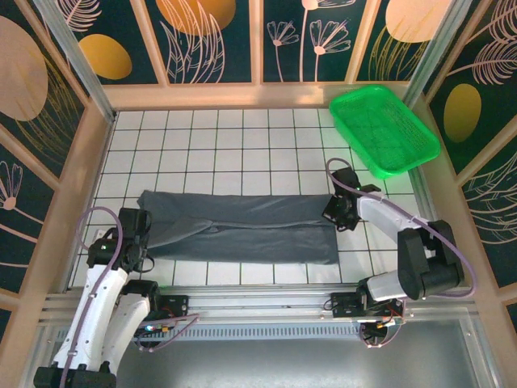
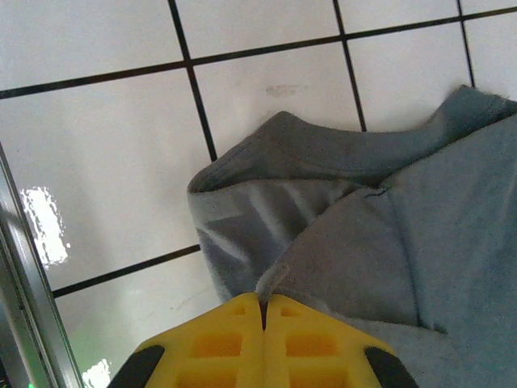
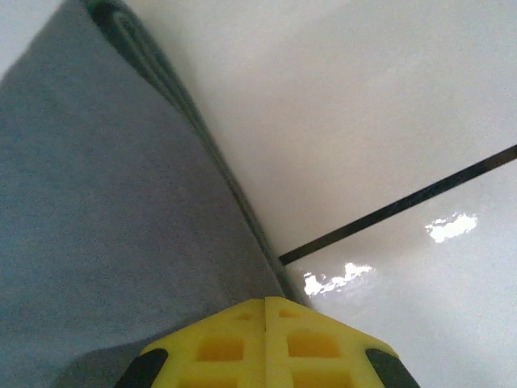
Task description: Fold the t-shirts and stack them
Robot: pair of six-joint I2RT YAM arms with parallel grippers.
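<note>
On the tiled bench (image 1: 210, 145), t-shirt (image 1: 242, 230) lies flat mid-way, folded lengthwise. Left jaws fully closed, pinching its left end; right jaws fully closed on its right-end hem.

Bright green plastic basket (image 1: 384, 129) at far right corner of white-tiled table (image 1: 226, 145)

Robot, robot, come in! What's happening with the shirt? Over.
Left gripper shut, pinching t-shirt near collar. Right gripper shut at its other edge. It lies folded lengthwise on tiles. Green basket well clear.
</note>
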